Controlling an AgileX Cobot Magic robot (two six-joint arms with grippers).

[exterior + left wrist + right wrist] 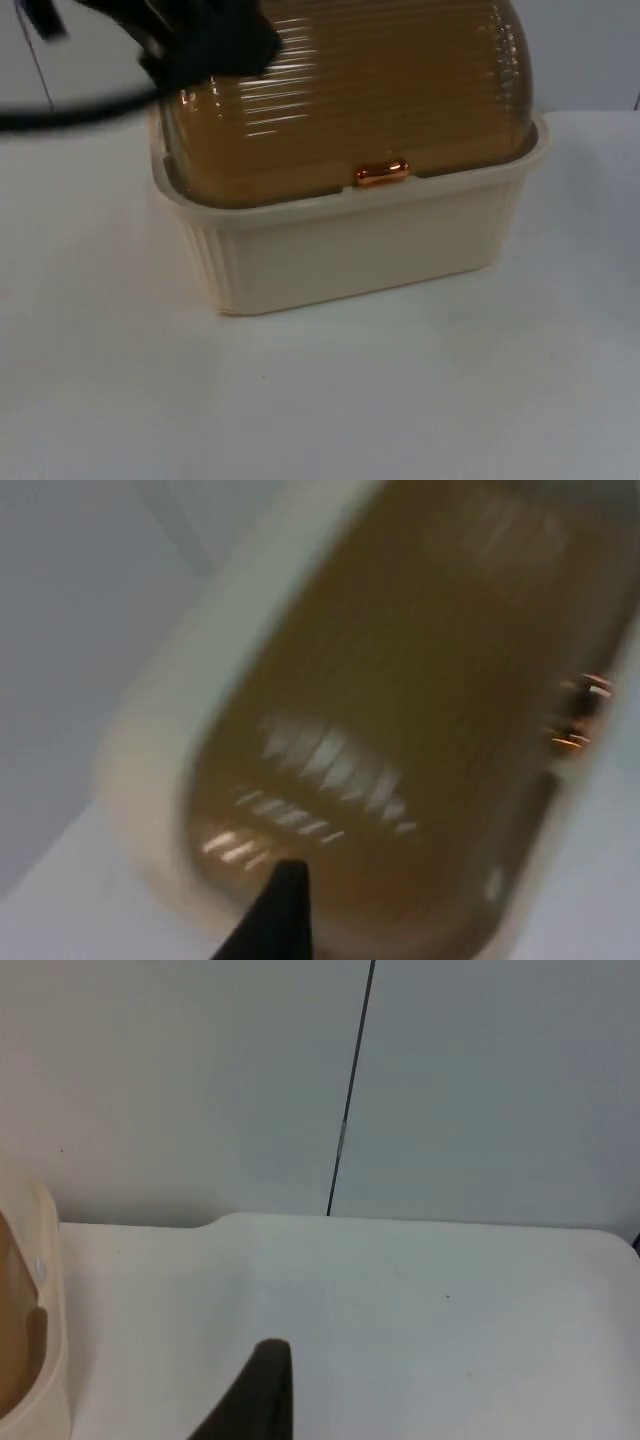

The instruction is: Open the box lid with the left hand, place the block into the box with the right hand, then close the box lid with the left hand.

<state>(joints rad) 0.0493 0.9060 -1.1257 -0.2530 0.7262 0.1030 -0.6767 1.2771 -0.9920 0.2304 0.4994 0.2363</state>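
The near part of the white surface (pixel 320 400) lies bare in the top view. Past it, toward the far edge, stands the cream box (pixel 350 250), a ribbed tub with a broad rim. Its amber, ridged, domed lid (pixel 360 90) is down over the tub, and the small copper handle (pixel 382 173) sits at the lid's front lip, right against the rim.

The left claw (pixel 205 40) is a dark shape over the lid's far left shoulder, above the box's left end, close to or touching the dome; whether contact is made cannot be told, but the claw is released. The handle lies nearer the front of the surface than this claw, well apart from it.

The left wrist view looks close onto the lid (pixel 420 710), with the cream rim (pixel 200 680) running along one side and bright glints of the handle (pixel 580 715) at the other. One black fingertip (pixel 280 910) of the left claw stands over the lid's ridges.

The right wrist view gives what the others lack: the surface's (pixel 400 1310) far edge meeting the grey partition wall (pixel 200 1080), and one end of the box (pixel 35 1310), well apart from the right claw's black fingertip (pixel 265 1390). Whether the right claw is released or clenched cannot be told.
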